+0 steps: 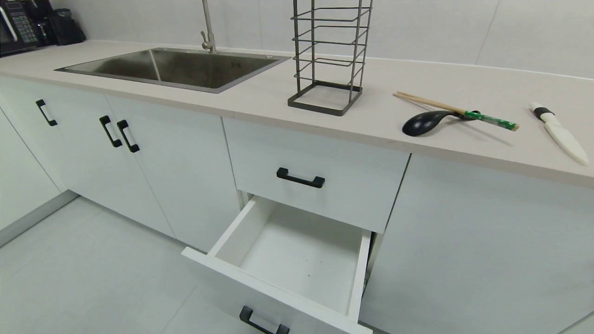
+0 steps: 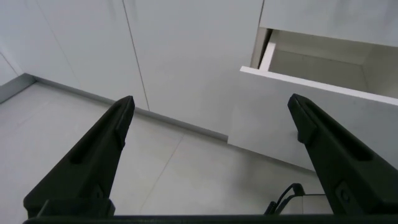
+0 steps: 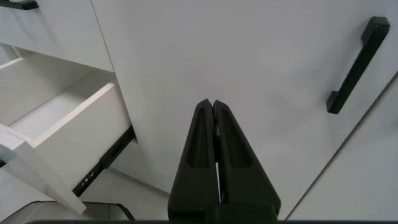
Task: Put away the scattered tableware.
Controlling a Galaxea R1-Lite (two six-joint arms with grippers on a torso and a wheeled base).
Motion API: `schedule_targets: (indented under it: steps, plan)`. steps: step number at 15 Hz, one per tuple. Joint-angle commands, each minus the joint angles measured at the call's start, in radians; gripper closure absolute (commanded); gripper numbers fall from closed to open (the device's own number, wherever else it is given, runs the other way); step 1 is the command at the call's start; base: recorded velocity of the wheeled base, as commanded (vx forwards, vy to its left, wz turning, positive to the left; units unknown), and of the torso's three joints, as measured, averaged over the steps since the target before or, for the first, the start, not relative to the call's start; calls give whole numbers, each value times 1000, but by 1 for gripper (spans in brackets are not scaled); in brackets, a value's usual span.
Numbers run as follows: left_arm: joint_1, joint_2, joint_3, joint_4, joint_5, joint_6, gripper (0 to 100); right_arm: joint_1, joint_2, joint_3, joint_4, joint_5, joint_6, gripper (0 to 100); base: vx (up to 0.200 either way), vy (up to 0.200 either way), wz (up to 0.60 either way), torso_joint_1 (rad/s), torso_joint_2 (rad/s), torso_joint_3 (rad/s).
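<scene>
– Chopsticks (image 1: 455,110) first: which way do they lie?

– Slanted across the right part of the worktop (image 1: 371,95). Their bare wooden tips point back and left; the green-wrapped ends point right, toward the front edge. The pair lies close together.

– And the spoon (image 1: 424,122)?

– Glossy black, with a rounded bowl at the left. Its handle runs right and meets the chopsticks near the green wrap; they touch there.

– Anything else loose?

– A white knife (image 1: 559,132) with a black band, well to the right. Its long axis runs from the back toward the front-right edge.

– Surface and room?

– The worktop is smooth, pale beige and matte. A dark wire rack (image 1: 329,60) stands upright on it, left of the spoon. Farther left are a steel sink (image 1: 176,69) and its faucet (image 1: 208,28). The wall tiles are pale, the cabinets white with black handles, the floor light grey.

– Drawers?

– The lower drawer (image 1: 287,250) is pulled out, white inside. The one above it is shut.

– Grippers?

– The left gripper (image 2: 211,102) has its black fingers spread wide, low over the floor before the pulled-out drawer. The right gripper (image 3: 213,106) has its fingers pressed together, facing a white cabinet door beside that drawer.
</scene>
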Motion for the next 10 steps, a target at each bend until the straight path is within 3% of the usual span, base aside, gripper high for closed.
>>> schedule_targets:
  steps: [1, 5, 10]
  plan:
    - [0, 0, 0, -1, -1, 0, 0, 0, 1, 0, 0, 0, 0, 100, 0, 0, 0, 0, 0, 0]
    - [0, 0, 0, -1, 2, 0, 0, 0, 1, 0, 0, 0, 0, 100, 0, 0, 0, 194, -127, -94]
    - [0, 0, 0, -1, 3, 0, 0, 0, 1, 0, 0, 0, 0, 100, 0, 0, 0, 238, -574, -230]
